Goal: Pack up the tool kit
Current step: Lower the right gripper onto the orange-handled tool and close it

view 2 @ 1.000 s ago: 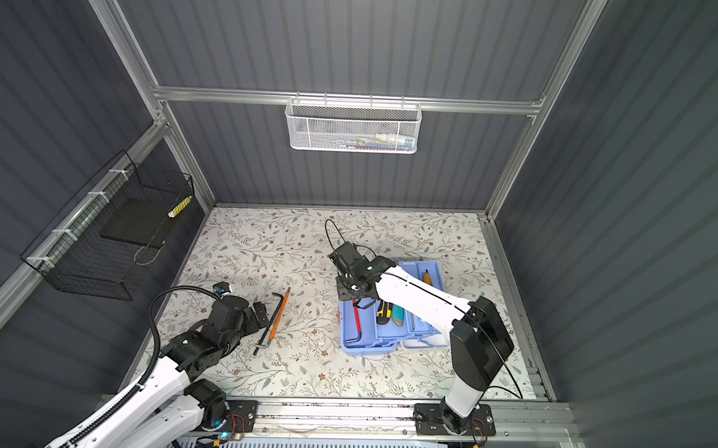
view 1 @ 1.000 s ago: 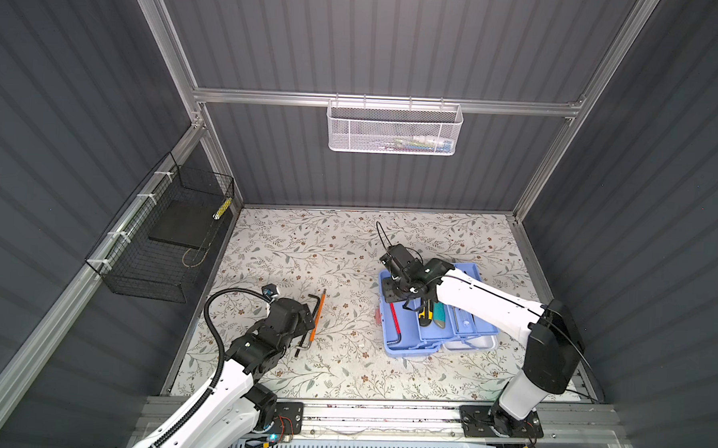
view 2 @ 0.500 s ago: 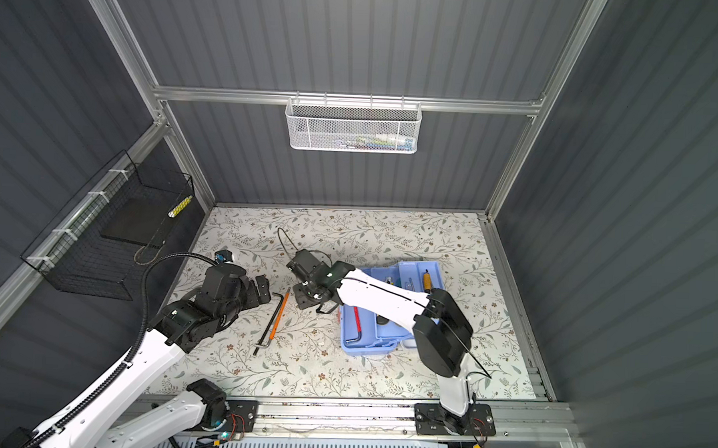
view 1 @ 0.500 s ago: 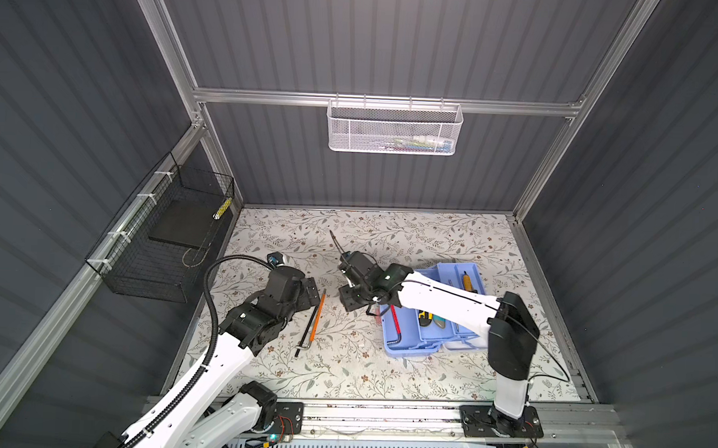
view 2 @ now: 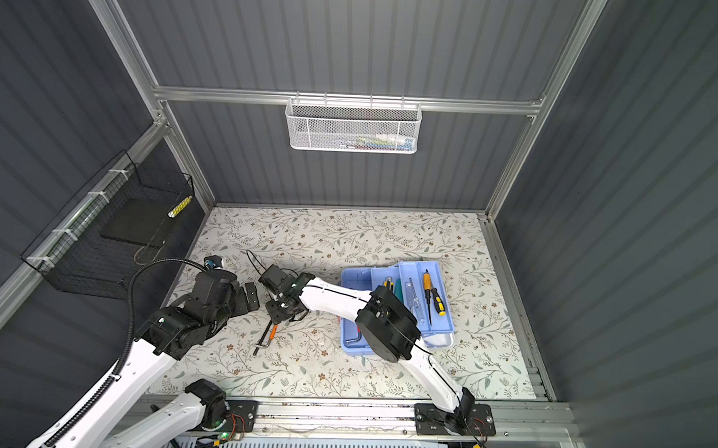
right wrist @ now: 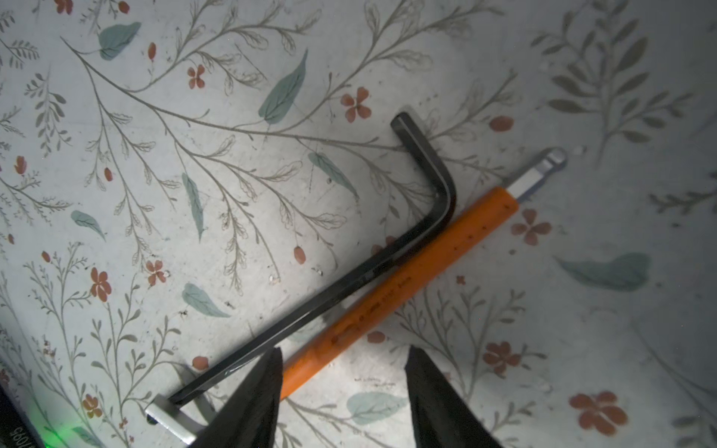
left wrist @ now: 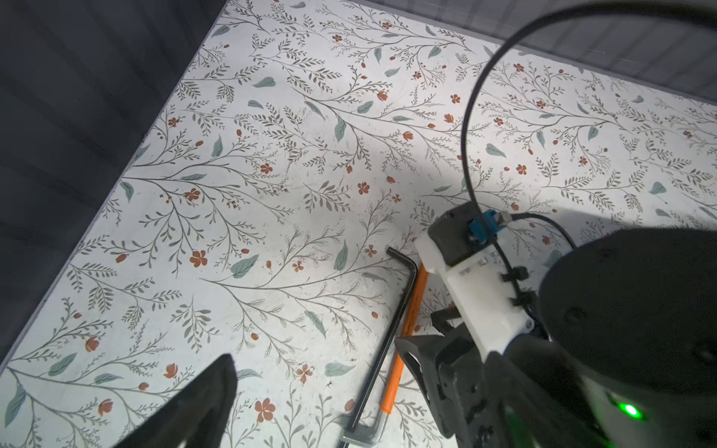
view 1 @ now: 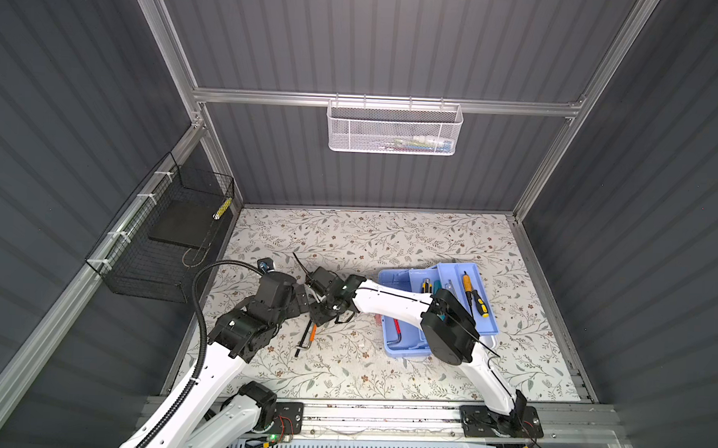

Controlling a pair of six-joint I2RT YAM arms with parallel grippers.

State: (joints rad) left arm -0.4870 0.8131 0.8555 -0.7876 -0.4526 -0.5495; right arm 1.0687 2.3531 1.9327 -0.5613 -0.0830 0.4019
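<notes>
The tool kit's light blue trays (view 1: pixel 401 351) (view 2: pixel 356 349) stand open on the right of the floral floor. In them lie a yellow-and-black screwdriver (view 1: pixel 475 296) and a red hex key (view 1: pixel 396 324). A black hex key (right wrist: pixel 349 279) (left wrist: pixel 388 341) and an orange-sleeved hex key (right wrist: pixel 407 279) (left wrist: pixel 403 341) lie side by side on the floor (view 1: pixel 306 339). My right gripper (right wrist: pixel 343 353) (view 1: pixel 320 315) hovers open over them, one fingertip beside the orange sleeve, nothing between its fingers. Just to its left, my left gripper (view 1: pixel 300 299) (view 2: pixel 250 293) is wide open and holds nothing.
A white mesh basket (view 1: pixel 394 129) hangs on the back wall. A black wire basket (view 1: pixel 169 233) hangs on the left wall. Grey walls close in the floor on three sides. The right forearm (view 1: pixel 387 303) spans from the trays to the hex keys.
My right gripper swung from over the trays leftward to the hex keys and opened wider. The left arm rose, next to the right gripper.
</notes>
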